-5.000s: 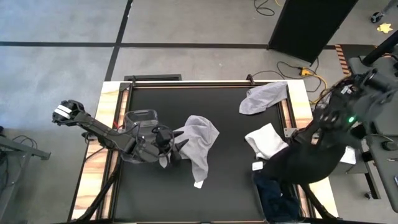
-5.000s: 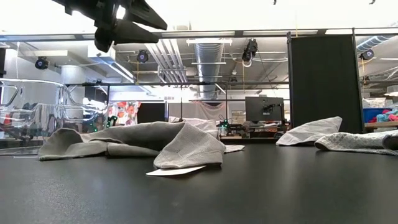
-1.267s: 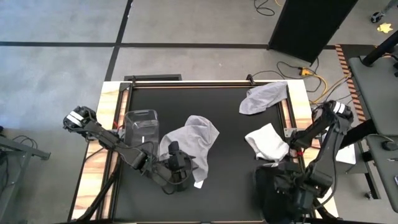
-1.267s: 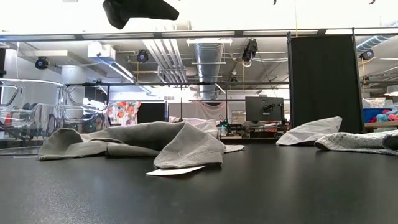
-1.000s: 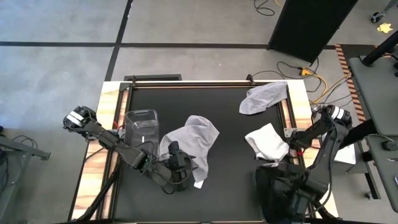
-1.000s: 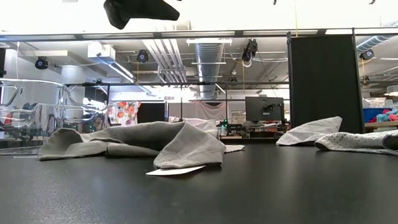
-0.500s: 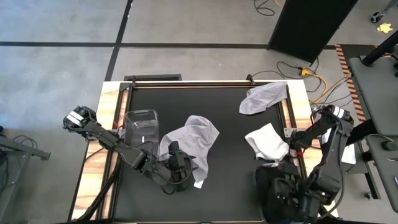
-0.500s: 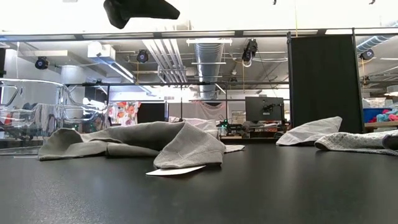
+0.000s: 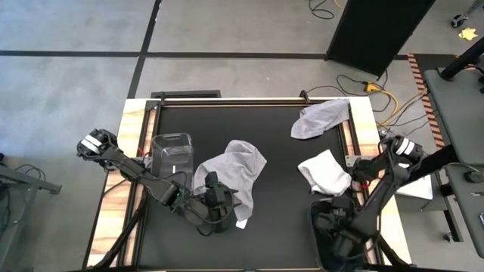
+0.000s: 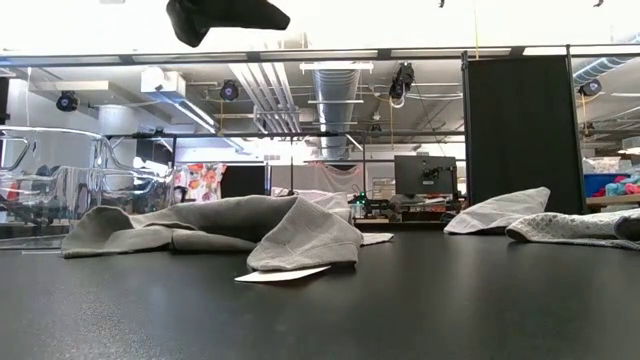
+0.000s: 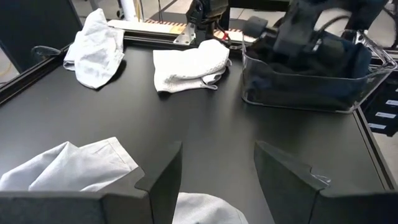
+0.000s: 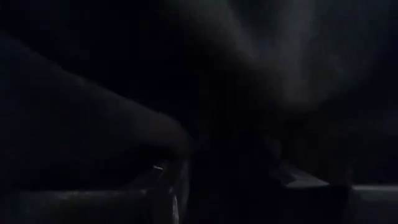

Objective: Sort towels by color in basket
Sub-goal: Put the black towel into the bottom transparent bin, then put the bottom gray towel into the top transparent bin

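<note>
A light grey towel (image 9: 236, 170) lies crumpled at the table's middle, with a white tag (image 9: 242, 224) at its near end; the low view shows the same towel (image 10: 220, 230) flat on the surface. My left gripper (image 9: 215, 205) hovers open above its near part (image 11: 68, 165), high over the table (image 10: 225, 18). A second grey towel (image 9: 321, 119) lies at the far right corner and a white towel (image 9: 325, 170) on the right side. My right gripper (image 9: 334, 240) is down inside the clear bin (image 11: 311, 87) of dark towels (image 11: 292, 81) at the near right; its wrist view is dark.
An empty-looking clear bin (image 9: 172, 155) stands on the table's left side, far of the left gripper, and shows as a glassy wall (image 10: 60, 190) in the low view. Bare black tabletop (image 9: 280, 196) lies between the grey towel and the right-hand bin.
My right arm has folded down over the near-right bin, with its wrist shifting slightly toward the table's left. My left arm and the towels have kept still.
</note>
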`<state>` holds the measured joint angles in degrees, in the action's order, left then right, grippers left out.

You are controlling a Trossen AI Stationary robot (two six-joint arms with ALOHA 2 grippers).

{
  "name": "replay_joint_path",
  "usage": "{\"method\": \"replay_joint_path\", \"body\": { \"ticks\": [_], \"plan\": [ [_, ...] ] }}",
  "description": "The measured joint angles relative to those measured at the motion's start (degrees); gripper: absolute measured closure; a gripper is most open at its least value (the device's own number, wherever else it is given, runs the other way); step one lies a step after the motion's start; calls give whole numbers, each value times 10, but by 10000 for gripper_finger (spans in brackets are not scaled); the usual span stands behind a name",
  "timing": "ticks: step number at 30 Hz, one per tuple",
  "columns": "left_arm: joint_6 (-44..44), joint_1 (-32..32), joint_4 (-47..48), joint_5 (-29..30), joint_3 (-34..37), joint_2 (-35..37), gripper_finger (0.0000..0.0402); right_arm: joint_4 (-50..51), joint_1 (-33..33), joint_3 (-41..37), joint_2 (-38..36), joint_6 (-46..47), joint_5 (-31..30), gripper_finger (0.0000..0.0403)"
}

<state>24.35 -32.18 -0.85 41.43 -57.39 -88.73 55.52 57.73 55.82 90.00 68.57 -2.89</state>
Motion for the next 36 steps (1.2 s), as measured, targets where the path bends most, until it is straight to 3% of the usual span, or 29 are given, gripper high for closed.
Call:
{"method": "replay_joint_path", "body": {
  "ticks": [12, 21, 31, 36],
  "plan": [
    [4, -1, 0, 0, 0, -3, 217, 0, -13, 11, 1, -53, 26, 286],
    [54, 8, -28, 5, 4, -26, 217, 12, -19, 19, -7, -61, 65, 225],
    [83, 99, -55, -43, -21, -143, 217, 144, -11, 164, -23, -57, 33, 141],
    [131, 160, 43, -50, -58, -157, 215, 148, 9, 212, -27, -52, 8, 127]
  ]
}}
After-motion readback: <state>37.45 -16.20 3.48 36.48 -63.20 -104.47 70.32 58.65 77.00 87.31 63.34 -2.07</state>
